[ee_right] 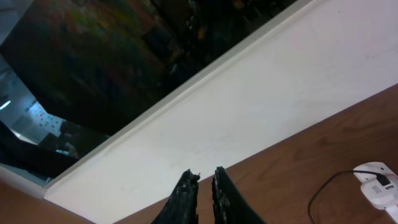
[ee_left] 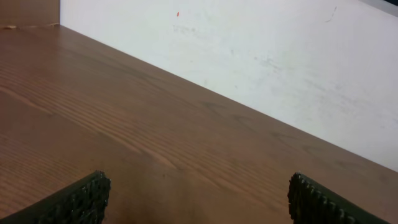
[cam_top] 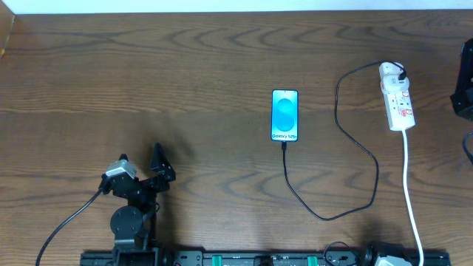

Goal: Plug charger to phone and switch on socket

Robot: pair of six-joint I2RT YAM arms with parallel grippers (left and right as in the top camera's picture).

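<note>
The phone [cam_top: 285,114] lies face up mid-table, its blue screen lit. The charger's thin black cable [cam_top: 325,216] runs from the phone's near end, loops right and up, and ends at a white plug head [cam_top: 392,72] seated in the far end of the socket [cam_top: 400,103]. That plug head also shows in the right wrist view [ee_right: 375,181]. My left gripper [cam_top: 159,168] is open and empty at the front left, its jaws [ee_left: 199,196] wide over bare wood. My right gripper [ee_right: 205,175] is shut and empty; its arm [cam_top: 464,81] sits at the front right, well short of the socket.
The socket's white lead [cam_top: 410,192] runs toward the front edge. A white wall [ee_left: 261,56] borders the table's far side. A black rail with mounts [cam_top: 259,258] lines the front edge. Bare wood lies between the left arm and the phone.
</note>
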